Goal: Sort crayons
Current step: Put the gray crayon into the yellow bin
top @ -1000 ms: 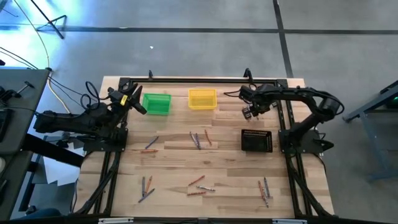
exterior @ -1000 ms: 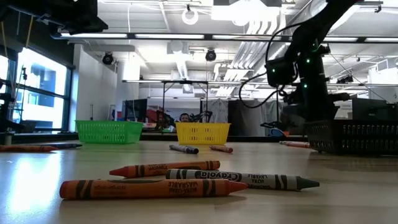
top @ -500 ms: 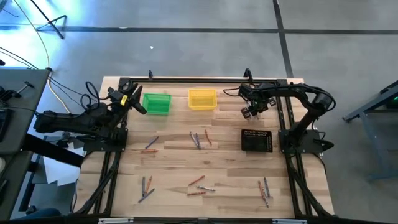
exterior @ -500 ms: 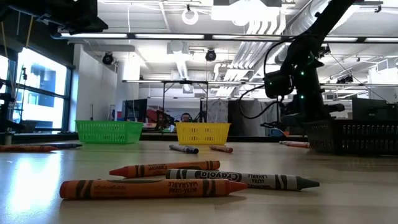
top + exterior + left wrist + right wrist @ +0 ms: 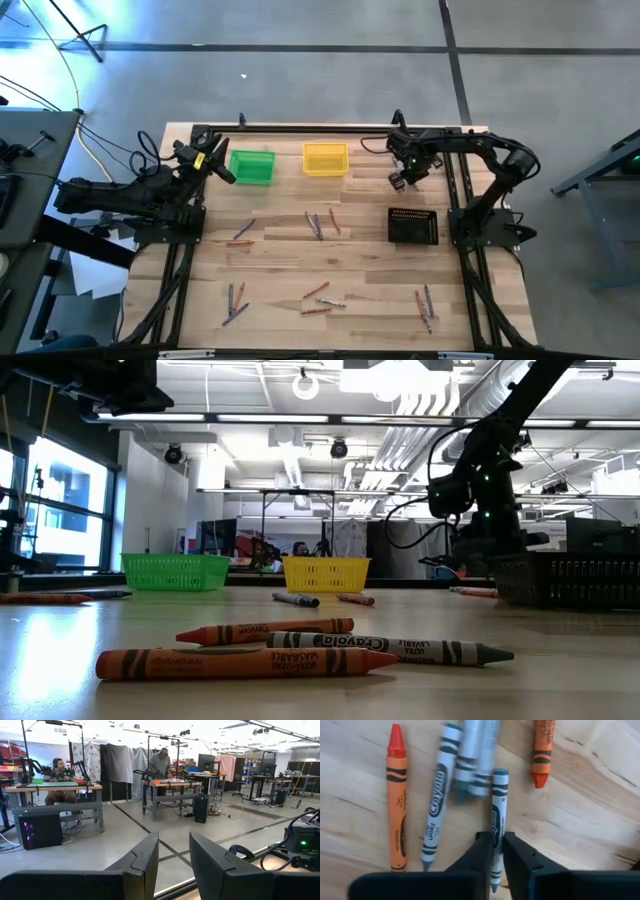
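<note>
Pale wooden table: we see right gripper at two o'clock, pinched narrow on thin grey paper-wrapped crayon, likely to sort it. Left gripper at ten o'clock, part open, empty, out of way.

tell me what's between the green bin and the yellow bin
Nothing: in the high view the stretch between green bin and yellow bin is bare table.

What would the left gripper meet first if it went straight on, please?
Nothing near: the left gripper points past the table edge over bare floor; the way looks free, though depth is unclear.
</note>
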Available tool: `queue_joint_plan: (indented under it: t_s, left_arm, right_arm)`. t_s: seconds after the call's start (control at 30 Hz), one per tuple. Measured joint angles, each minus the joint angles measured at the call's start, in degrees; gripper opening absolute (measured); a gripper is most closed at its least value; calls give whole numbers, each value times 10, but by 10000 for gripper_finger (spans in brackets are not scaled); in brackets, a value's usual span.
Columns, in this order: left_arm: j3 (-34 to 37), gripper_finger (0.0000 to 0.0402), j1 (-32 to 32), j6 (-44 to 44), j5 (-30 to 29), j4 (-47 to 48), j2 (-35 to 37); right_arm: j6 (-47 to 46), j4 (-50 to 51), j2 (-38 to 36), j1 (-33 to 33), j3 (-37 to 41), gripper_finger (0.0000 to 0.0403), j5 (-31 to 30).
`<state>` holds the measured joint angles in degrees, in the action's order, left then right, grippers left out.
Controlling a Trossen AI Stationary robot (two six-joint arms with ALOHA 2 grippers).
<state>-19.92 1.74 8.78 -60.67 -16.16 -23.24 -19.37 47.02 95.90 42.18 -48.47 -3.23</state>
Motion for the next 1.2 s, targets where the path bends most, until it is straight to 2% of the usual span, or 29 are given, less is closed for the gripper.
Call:
queue_joint_plan:
  t_s: [0.07,0.43,0.63,0.83,1.0,1.2]
  left_arm:
    - [0,99,0,-1,0,0,0]
    - [0,99,0,-2,0,0,0]
    - [0,99,0,-6,0,0,0]
    - [0,99,0,-6,0,0,0]
    - [0,99,0,-6,0,0,0]
    - [0,99,0,-12,0,0,0]
  right_arm:
    - [4,2,0,3,0,10,2]
    - [29,42,0,19,-1,4,12]
    - [46,112,4,19,-44,4,11]
    - [51,165,3,15,-129,4,-70]
    - [73,125,2,-4,-206,3,-88]
    - [113,-3,1,-44,-277,3,-56]
